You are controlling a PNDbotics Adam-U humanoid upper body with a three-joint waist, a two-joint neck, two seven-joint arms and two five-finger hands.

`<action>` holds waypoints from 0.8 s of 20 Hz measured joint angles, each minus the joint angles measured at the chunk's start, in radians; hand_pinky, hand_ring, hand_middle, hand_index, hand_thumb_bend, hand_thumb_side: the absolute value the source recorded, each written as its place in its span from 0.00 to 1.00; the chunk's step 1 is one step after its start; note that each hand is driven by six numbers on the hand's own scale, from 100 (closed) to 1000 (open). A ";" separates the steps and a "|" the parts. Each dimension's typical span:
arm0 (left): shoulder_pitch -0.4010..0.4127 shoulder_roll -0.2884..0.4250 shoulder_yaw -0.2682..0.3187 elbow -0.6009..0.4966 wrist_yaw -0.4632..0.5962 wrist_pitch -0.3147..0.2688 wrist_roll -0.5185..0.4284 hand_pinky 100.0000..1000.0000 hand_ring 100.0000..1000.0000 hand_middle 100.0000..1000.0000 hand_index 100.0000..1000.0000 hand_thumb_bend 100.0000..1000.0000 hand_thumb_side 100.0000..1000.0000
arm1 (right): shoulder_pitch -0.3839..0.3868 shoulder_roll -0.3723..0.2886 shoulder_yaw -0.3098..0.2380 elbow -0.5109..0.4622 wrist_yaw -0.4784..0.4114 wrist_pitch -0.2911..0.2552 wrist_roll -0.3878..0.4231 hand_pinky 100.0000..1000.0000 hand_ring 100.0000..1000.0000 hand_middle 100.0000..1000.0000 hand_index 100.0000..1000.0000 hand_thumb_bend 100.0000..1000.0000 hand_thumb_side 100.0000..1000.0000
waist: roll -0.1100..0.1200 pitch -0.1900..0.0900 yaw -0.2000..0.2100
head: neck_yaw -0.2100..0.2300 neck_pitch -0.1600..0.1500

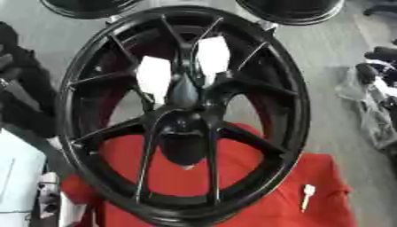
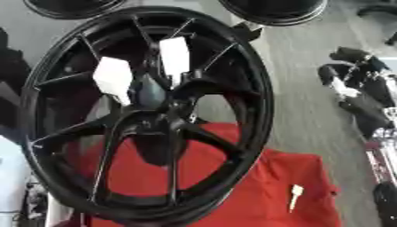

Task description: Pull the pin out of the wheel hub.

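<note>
A big black spoked wheel hub (image 1: 183, 116) stands tilted on a red cloth (image 1: 318, 177), filling most of both views. Two white patches (image 1: 153, 75) show between its upper spokes. A small pale speck (image 1: 186, 167) sits just under the hub's centre. On the cloth to the wheel's lower right lies a small white pin-shaped piece (image 1: 308, 195), touched by nothing. My right hand (image 2: 358, 91) shows at the right edge, black, fingers relaxed and holding nothing, well apart from the wheel. A dark shape at the left edge looks like a person in dark clothes, beside the rim.
Two more black wheels (image 1: 288, 9) stand on the grey floor at the top of the view. A white object (image 1: 17, 175) sits at the lower left beside the rim. Bare grey floor (image 1: 329, 128) lies between the wheel and my right hand.
</note>
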State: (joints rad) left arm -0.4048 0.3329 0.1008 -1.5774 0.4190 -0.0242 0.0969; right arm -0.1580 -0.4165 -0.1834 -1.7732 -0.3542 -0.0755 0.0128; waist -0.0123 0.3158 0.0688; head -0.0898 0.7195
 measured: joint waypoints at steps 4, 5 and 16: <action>0.000 0.000 0.000 -0.001 -0.005 -0.002 0.002 0.75 0.80 0.76 0.82 0.06 0.80 | -0.001 0.000 0.000 0.000 0.000 0.001 0.001 0.90 0.69 0.68 0.72 0.38 0.11 | -0.001 0.000 0.002 | 0.000 0.000; 0.000 0.000 0.000 -0.004 -0.007 -0.002 0.002 0.75 0.80 0.76 0.82 0.06 0.79 | -0.002 0.000 0.001 0.001 0.000 0.001 0.001 0.90 0.69 0.68 0.72 0.38 0.11 | -0.001 0.000 0.003 | 0.000 0.000; 0.010 0.001 -0.001 -0.019 -0.018 -0.002 0.010 0.75 0.81 0.76 0.82 0.06 0.80 | -0.089 -0.083 0.014 -0.004 -0.034 0.000 0.000 0.91 0.74 0.73 0.75 0.39 0.13 | -0.009 -0.002 -0.002 | 0.002 0.009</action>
State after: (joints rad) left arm -0.3949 0.3344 0.1002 -1.5961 0.4010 -0.0266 0.1070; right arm -0.2472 -0.4998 -0.1691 -1.7775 -0.3882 -0.0754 0.0132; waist -0.0209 0.3138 0.0665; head -0.0876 0.7287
